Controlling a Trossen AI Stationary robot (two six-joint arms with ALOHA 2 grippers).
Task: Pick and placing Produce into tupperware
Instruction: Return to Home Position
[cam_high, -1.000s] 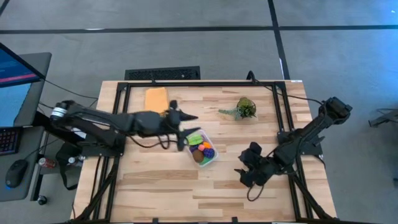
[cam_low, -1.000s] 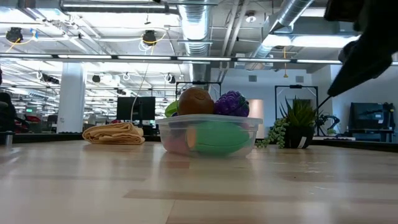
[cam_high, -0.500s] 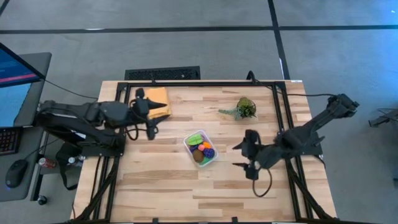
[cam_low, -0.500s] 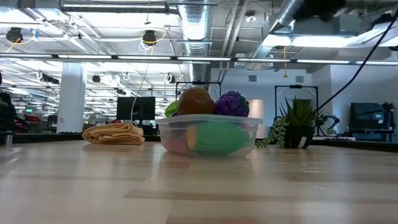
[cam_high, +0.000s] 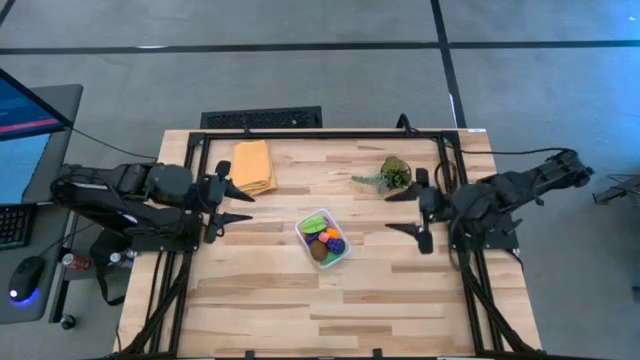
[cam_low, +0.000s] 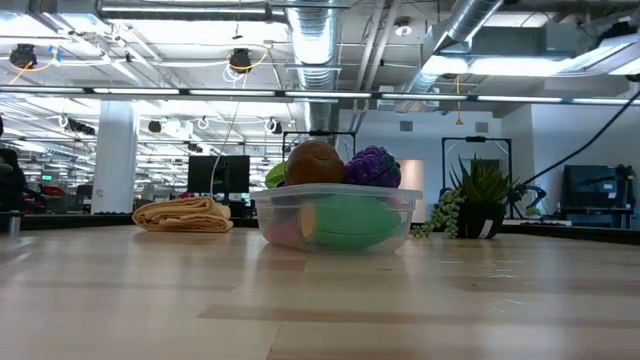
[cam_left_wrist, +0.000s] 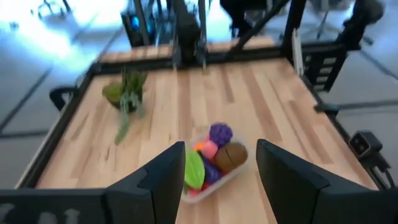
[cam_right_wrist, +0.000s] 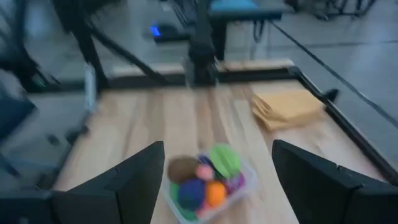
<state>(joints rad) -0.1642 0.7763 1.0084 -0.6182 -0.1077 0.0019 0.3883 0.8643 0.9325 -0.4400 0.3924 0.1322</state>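
- The left gripper (cam_high: 240, 205) sits by the table's (cam_high: 400, 300) left edge, fingers partly open and holding nothing; it points right, and its wrist view looks between the fingers at the container.
- The folded orange cloth (cam_high: 253, 165) lies just beyond that gripper, toward the far edge; they are near each other but I see no contact.
- The tupperware (cam_low: 405, 205) stands near the table's middle, between the two grippers and about equally near each; its long axis lies askew to the table's edges. The produce (cam_high: 325, 240) is heaped inside it, with the brown piece (cam_low: 313, 162) and the purple grapes (cam_low: 372, 167) rising above the rim; I see no toy piece loose on the boards.
- The potted plant (cam_high: 395, 175) stands toward the far right, close to the right gripper's far finger; that is the one thing to mind there.
- The right gripper (cam_high: 392, 212) is at the right side, wide open and empty, pointing left at the container; bare wood separates each gripper from the container, so I judge both arms have room to pull away from it.
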